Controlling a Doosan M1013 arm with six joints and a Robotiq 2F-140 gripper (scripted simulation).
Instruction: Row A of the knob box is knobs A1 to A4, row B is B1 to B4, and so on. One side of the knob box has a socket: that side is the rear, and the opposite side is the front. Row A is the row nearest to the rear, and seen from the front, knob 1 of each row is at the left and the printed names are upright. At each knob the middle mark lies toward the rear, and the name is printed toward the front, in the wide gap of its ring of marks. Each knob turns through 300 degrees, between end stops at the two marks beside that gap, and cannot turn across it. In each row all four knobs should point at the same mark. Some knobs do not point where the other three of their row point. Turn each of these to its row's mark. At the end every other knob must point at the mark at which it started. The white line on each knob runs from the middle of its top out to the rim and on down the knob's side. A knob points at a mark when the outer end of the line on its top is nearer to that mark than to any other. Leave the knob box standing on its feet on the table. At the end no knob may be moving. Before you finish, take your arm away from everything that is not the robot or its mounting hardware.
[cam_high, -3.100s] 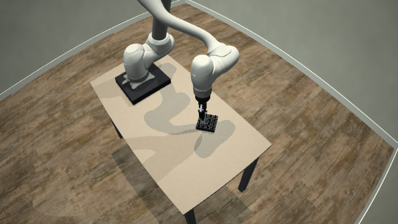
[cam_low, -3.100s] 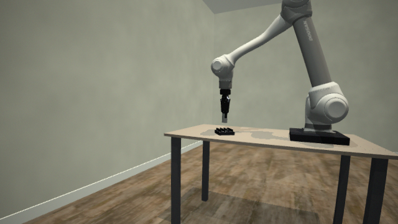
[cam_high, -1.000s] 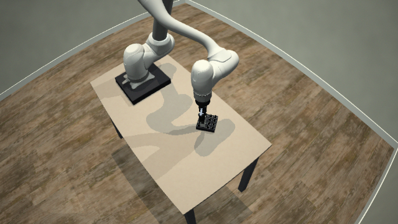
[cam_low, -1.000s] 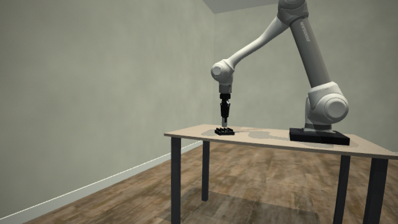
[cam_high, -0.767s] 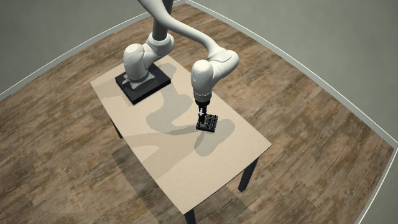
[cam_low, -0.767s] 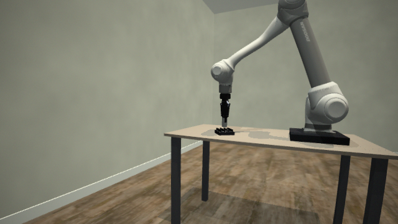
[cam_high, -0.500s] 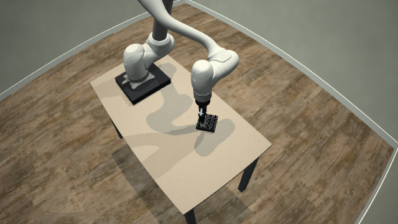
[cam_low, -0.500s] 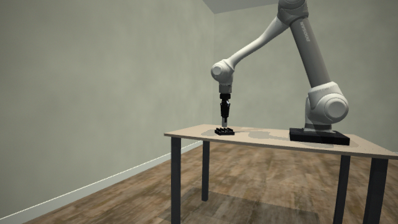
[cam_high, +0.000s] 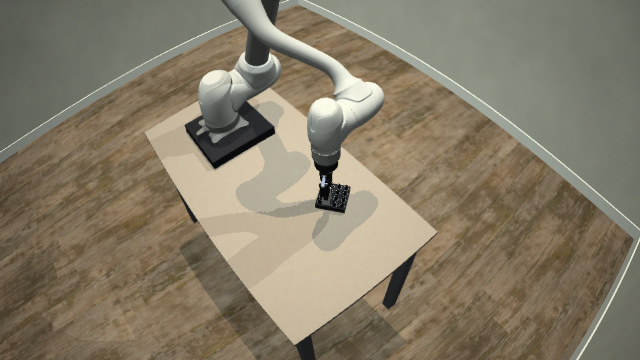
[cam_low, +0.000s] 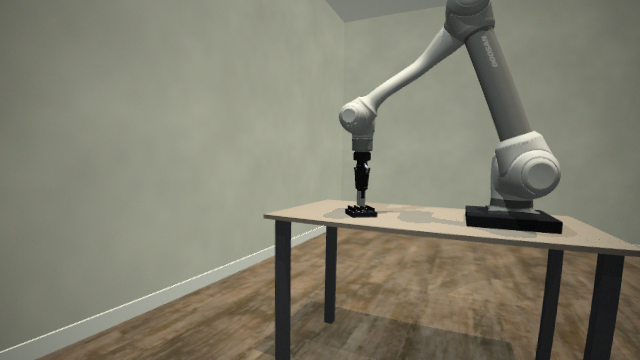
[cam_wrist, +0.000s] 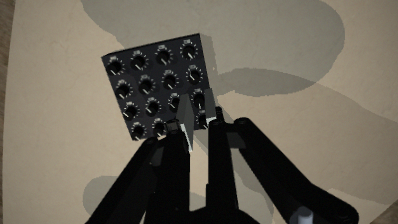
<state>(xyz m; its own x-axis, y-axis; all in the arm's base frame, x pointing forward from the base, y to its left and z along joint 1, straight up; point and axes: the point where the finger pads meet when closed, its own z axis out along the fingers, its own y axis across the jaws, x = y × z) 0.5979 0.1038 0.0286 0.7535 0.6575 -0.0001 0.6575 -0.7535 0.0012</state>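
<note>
Knob box (cam_high: 338, 198), a small black square panel carrying sixteen black round knobs in four rows of four, stands on the pale beige rectangular table top (cam_high: 300, 260) a little right of the middle of the top view, well apart from the black square base plate (cam_high: 261, 134) in the upper left of that view. The white six-joint arm (cam_high: 325, 120) rises from that plate, bends over and drops straight down, so that the black two-finger gripper (cam_high: 324, 192) hangs upright over the left edge of the box as the top view shows it. In the exterior view the knob box (cam_low: 361, 212) lies flat near the left end of the table (cam_low: 450, 227), with the gripper (cam_low: 360, 202) directly above it and its tips down at about the height of the knobs; contact cannot be judged there. In the wrist view the knob box (cam_wrist: 150, 80) fills the upper left of centre, turned slightly, each knob showing a short white line, though the printed names are too small to read. The gripper (cam_wrist: 198, 106) sits over the lower right corner of the box in this view, its fingers standing a narrow gap apart and closed on the sides of the third knob down in the right-hand column, with the right-hand column's lower knobs showing between and just beside them. Which knob this is by name cannot be told. Grey shadows of the arm fall across the table top around the box, and brown wooden floor (cam_low: 200, 320) surrounds the dark table legs.
</note>
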